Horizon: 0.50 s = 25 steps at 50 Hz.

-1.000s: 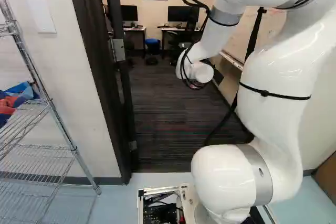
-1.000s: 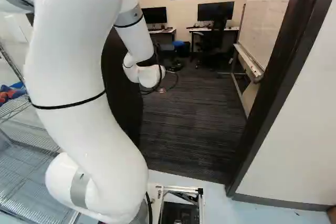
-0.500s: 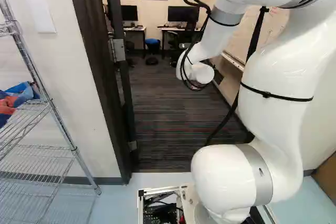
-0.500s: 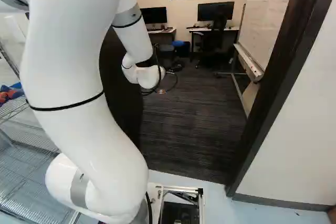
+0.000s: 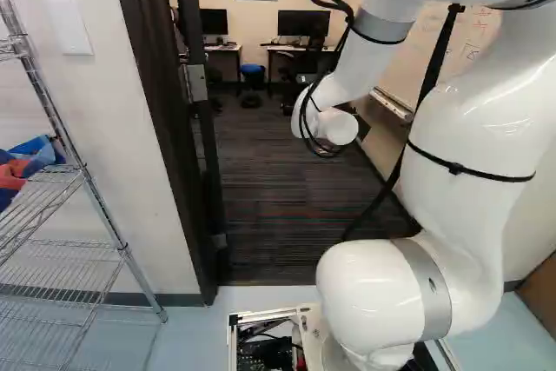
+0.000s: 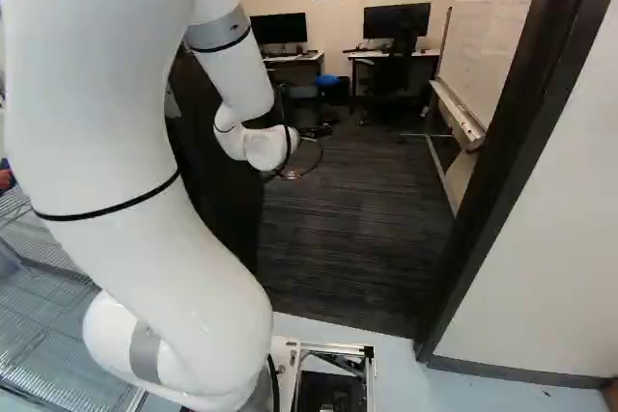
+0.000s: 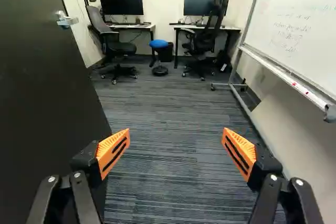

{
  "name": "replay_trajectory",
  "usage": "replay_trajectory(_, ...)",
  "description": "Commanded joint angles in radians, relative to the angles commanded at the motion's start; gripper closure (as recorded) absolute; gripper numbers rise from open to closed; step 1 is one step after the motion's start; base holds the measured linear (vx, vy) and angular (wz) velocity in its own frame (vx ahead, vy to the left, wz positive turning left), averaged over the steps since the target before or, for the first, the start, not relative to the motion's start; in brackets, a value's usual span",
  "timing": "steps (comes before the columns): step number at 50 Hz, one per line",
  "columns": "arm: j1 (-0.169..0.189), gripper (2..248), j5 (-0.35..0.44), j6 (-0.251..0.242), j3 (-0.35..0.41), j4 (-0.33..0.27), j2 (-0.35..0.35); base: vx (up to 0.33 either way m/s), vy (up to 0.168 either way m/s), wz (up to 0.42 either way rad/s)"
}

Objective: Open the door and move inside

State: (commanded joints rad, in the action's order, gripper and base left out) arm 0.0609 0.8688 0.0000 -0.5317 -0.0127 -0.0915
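The dark door (image 7: 42,87) stands swung open into the room, with its silver lever handle (image 7: 65,20) on the face toward my gripper. In the right base view its dark panel (image 6: 232,209) shows partly behind my arm; in the left base view it is nearly edge-on by the hinge (image 5: 196,82). Only a small bit of my gripper (image 6: 291,175) shows below the wrist. In the wrist view the gripper (image 7: 176,142) has its orange-padded fingers wide apart, nothing between them, carpet beyond. The door lies beside one finger, and the handle is ahead, clear of both.
Dark door frame posts (image 5: 161,128) (image 6: 492,151) flank the doorway. A wire shelf (image 5: 78,180) stands outside, beside the wall. Inside, a whiteboard (image 7: 299,30) on a wheeled stand lines the side opposite the door. Desks (image 7: 207,27), chairs (image 7: 113,45) and a blue stool (image 7: 158,44) are at the back.
The base has not moved. My upper arm has shifted rightward in the left base view and leftward in the right base view, with the wrist slightly lower. The door looks unmoved.
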Motion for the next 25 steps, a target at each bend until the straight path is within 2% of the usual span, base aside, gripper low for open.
replay_trajectory(25, -0.024, 3, 0.001, 0.0, 0.172, 0.005, 0.143, 0.0, 0.0, 0.0)
